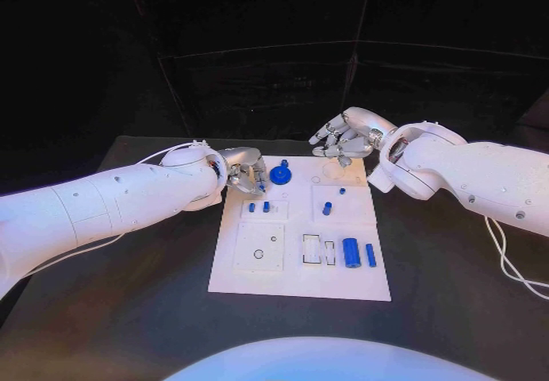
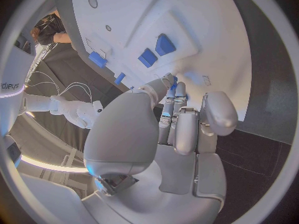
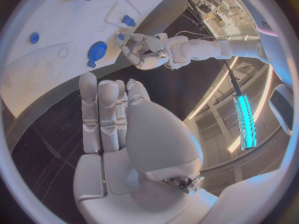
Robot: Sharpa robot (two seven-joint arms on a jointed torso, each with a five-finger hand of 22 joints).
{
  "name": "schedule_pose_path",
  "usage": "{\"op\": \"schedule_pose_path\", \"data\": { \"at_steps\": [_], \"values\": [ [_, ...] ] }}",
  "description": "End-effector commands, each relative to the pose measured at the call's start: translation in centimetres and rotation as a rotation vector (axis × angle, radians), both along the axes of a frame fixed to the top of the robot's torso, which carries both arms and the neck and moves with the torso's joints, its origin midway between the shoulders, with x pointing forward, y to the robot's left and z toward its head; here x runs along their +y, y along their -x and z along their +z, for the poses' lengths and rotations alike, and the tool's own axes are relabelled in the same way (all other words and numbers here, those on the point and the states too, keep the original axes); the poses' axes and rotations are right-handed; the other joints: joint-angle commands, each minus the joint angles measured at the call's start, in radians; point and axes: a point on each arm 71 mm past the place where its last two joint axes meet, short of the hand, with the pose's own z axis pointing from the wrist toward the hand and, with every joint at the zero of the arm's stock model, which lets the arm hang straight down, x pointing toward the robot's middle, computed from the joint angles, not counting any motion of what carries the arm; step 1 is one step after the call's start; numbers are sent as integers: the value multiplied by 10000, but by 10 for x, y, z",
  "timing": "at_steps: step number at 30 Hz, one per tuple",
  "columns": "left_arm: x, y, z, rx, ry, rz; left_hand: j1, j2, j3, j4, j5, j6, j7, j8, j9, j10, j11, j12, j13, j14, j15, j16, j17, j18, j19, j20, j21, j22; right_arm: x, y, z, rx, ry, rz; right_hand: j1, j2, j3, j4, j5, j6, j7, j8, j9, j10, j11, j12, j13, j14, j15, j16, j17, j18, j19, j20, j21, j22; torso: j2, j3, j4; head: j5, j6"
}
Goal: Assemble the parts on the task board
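The white task board lies in the middle of the table. At its far left corner my left hand hovers beside a blue gear. Thumb and fingers pinch together over the board, with a small blue part at their tips. That part also shows at the left hand in the right wrist view. My right hand hangs over the board's far edge, fingers stretched out and holding nothing. Two short blue pegs stand just in front of the left hand.
More blue parts stand on the board: a small peg, a peg, a thick cylinder and a thin rod near the front right. White cables trail on the table by the right arm.
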Motion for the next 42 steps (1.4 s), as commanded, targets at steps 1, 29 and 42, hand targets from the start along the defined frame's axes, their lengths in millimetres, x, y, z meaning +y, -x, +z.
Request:
{"op": "schedule_pose_path", "data": {
  "at_steps": [1,29,42],
  "values": [
    [-2,2,-2,310,38,-56,-107,-7,-8,-75,65,86,-2,-8,-1,72,-7,-36,5,318,-5,-22,-17,-174,97,1,51,25,1,0,1,-21,-50,105,4,-83,48,-14,54,81,10,-32,-14,-60,-17,-41,-12,110,-15,-39,3,24,-80,13,-30,-2,4,-2,7,11,-2],
    [-4,1,-5,534,-84,-15,-320,-115,-37,-94,66,-87,53,-243,-98,-70,61,-304,-97,280,47,-70,-141,-170,51,28,5,13,2,0,1,-24,-56,116,4,-83,48,-14,54,81,10,-32,-14,-60,-17,-41,-12,110,-15,-39,3,24,-80,13,-30,-2,3,0,-5,-7,-33],
    [-1,0,-5,485,-103,128,-687,-385,-239,-39,63,-613,105,-769,-302,-581,215,-860,-227,259,156,-124,-322,-98,-73,138,-376,-277,1,0,1,-27,-51,89,6,-101,83,6,63,82,10,-35,-13,-63,-17,-37,-11,109,-15,-66,-20,30,-99,13,-52,-28,1,-1,1,-18,-23]
  ]
}}
